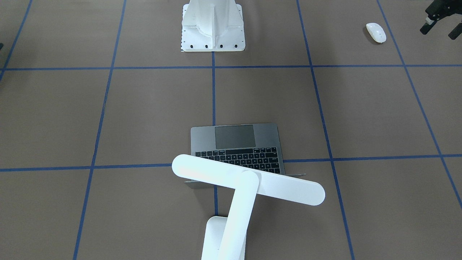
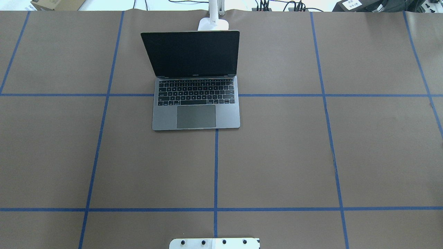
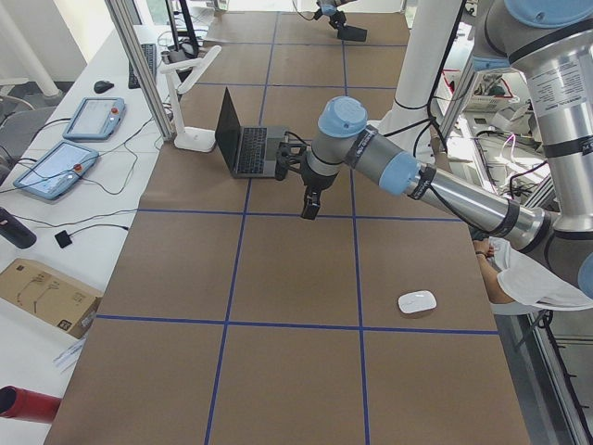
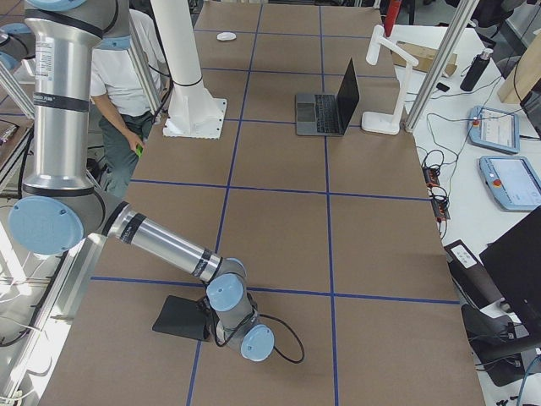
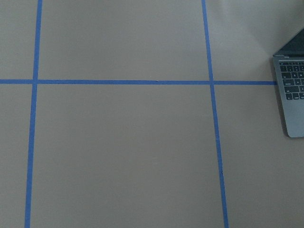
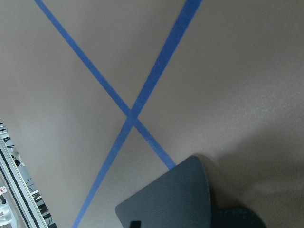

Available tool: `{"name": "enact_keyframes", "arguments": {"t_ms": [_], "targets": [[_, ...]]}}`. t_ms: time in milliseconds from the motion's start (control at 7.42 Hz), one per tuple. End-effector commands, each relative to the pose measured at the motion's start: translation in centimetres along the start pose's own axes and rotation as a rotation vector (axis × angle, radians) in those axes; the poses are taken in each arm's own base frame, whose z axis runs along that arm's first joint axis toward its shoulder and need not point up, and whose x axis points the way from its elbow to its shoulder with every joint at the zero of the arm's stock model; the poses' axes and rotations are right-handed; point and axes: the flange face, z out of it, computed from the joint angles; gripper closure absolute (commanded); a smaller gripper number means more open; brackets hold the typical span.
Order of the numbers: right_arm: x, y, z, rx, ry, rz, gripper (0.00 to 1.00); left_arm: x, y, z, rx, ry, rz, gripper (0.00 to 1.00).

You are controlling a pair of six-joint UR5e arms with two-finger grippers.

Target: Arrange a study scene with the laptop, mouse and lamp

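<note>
Hovering above the table, left gripper (image 1: 441, 30) has its fingers spread wide, nothing in them. Mouse (image 1: 376, 32) lies on the table near it, not touching, well off the laptop's (image 2: 196, 103) left side, toward the robot. Lamp (image 1: 249, 182) stands just behind the laptop's open screen. Right gripper (image 4: 211, 326), far right of the laptop beside a black mat (image 4: 180, 317): can't tell its state.

The worktop (image 6: 228, 71) surface is brown. Two blue tape lines (image 6: 164, 57) cross near frame centre. A dark grey mat (image 6: 175, 199) with a rounded corner lies flat at the lower edge, covering one line's end. A darker rounded shape (image 6: 237, 219) adjoins it; identity indeterminate. A metal rail (image 6: 14, 190) runs along the lower left.
</note>
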Motion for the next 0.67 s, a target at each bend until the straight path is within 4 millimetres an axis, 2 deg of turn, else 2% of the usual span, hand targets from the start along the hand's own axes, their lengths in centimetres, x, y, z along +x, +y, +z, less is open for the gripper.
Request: {"name": "enact_keyframes", "arguments": {"t_ms": [0,135,270,539], "targets": [[0.0,-0.5,0.3,0.005,-0.005,-0.003,0.65,0.0,0.0,0.0,0.001,0.0,0.001,0.0],[-0.3,-1.0,0.0,0.005,0.003,-0.015,0.89,0.0,0.0,-0.1,0.001,0.0,0.001,0.0],[-0.6,-1.4,-0.3,0.005,0.01,-0.025,1.0,0.0,0.0,-0.1,0.001,0.0,0.001,0.0],[-0.9,-2.0,-0.7,0.007,0.017,-0.037,1.0,0.0,0.0,-0.3,0.008,0.0,-0.002,0.0]]}}
